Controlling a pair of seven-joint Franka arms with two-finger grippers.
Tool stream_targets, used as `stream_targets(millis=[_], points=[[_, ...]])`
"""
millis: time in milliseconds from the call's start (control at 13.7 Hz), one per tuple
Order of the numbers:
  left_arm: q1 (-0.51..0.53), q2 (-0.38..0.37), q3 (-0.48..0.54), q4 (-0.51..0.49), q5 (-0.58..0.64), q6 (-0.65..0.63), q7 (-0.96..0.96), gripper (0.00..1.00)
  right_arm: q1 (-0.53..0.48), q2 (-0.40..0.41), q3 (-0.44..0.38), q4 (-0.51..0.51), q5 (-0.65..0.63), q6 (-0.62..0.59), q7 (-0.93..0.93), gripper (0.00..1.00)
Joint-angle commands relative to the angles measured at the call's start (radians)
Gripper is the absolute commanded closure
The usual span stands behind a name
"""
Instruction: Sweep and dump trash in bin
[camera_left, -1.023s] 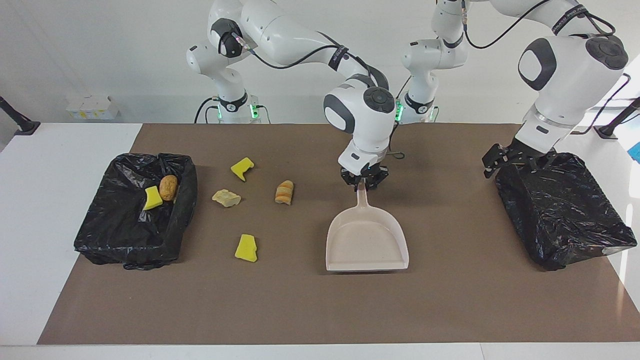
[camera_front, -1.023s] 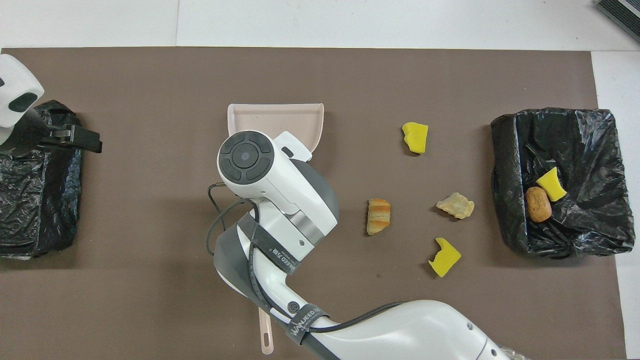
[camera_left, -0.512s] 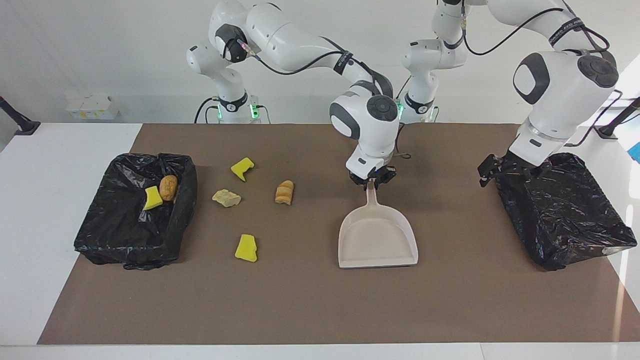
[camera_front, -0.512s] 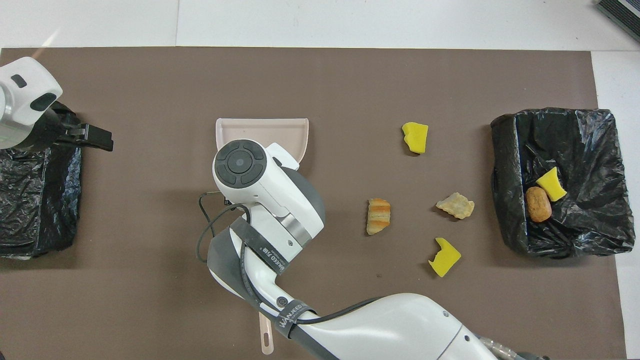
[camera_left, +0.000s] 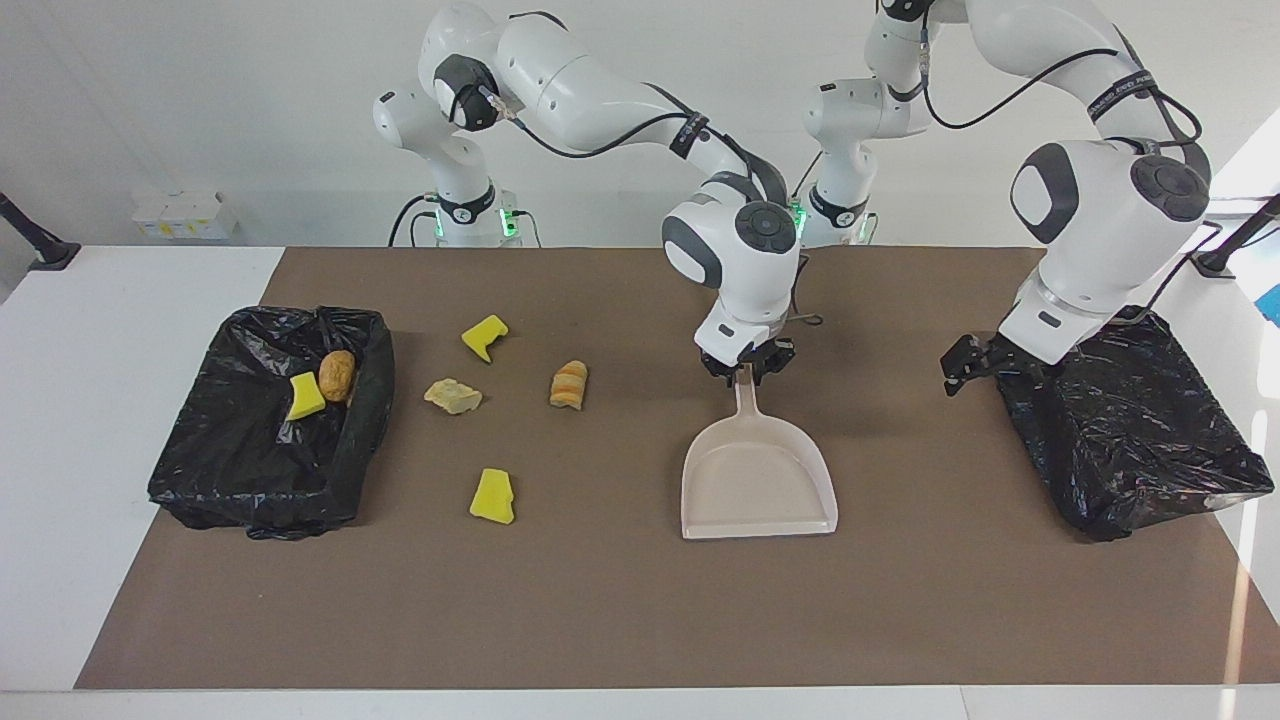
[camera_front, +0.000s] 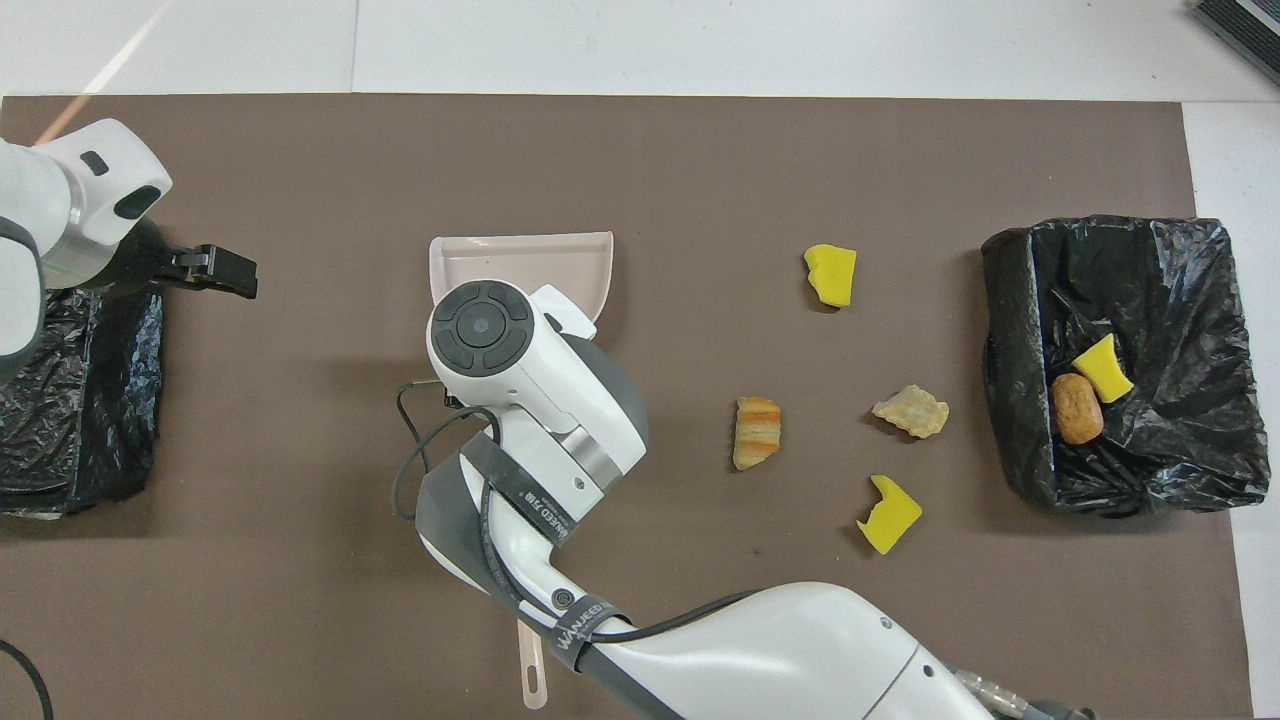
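A beige dustpan (camera_left: 760, 490) lies flat on the brown mat mid-table, its mouth pointing away from the robots. My right gripper (camera_left: 746, 368) is down at the tip of its handle; the overhead view hides that gripper under the wrist, with only the pan's front (camera_front: 520, 262) showing. Loose trash lies toward the right arm's end: two yellow sponge chunks (camera_left: 485, 337) (camera_left: 493, 496), a pale lump (camera_left: 452, 396) and a striped roll (camera_left: 569, 385). A black-lined bin (camera_left: 250, 480) there holds a sponge chunk (camera_left: 305, 397) and a roll (camera_left: 337, 374). My left gripper (camera_left: 952, 368) hangs open and empty beside the second bin (camera_left: 1130, 440).
The second black-lined bin (camera_front: 70, 400) stands at the left arm's end of the mat. A beige handle with a hole (camera_front: 533, 675) pokes out from under the right arm at the robots' edge. The brown mat (camera_left: 620, 610) covers the table's middle.
The right arm has slid the dustpan toward the left arm's end and a little nearer to the robots. The left gripper has drifted off its bin toward mid-table.
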Motion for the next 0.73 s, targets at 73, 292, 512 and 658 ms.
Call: stream_targets(millis=[73,292,512,658], points=[[-0.031,0.068,0.001,0.037,0.003,0.033,-0.003,0.0,-0.031,-0.04,0.002,0.004,0.006,0.01,-0.063,0.0],[-0.083,0.1,0.001,0.038,-0.014,0.12,-0.052,0.0,-0.12,-0.185,0.0,-0.086,0.007,-0.012,-0.068,0.0],[-0.152,0.109,0.001,0.018,-0.015,0.166,-0.1,0.0,-0.275,-0.372,0.002,-0.232,0.015,-0.047,-0.123,0.0],[-0.219,0.114,0.001,-0.024,-0.015,0.215,-0.202,0.0,-0.365,-0.422,0.002,-0.222,0.022,-0.145,-0.2,0.0]])
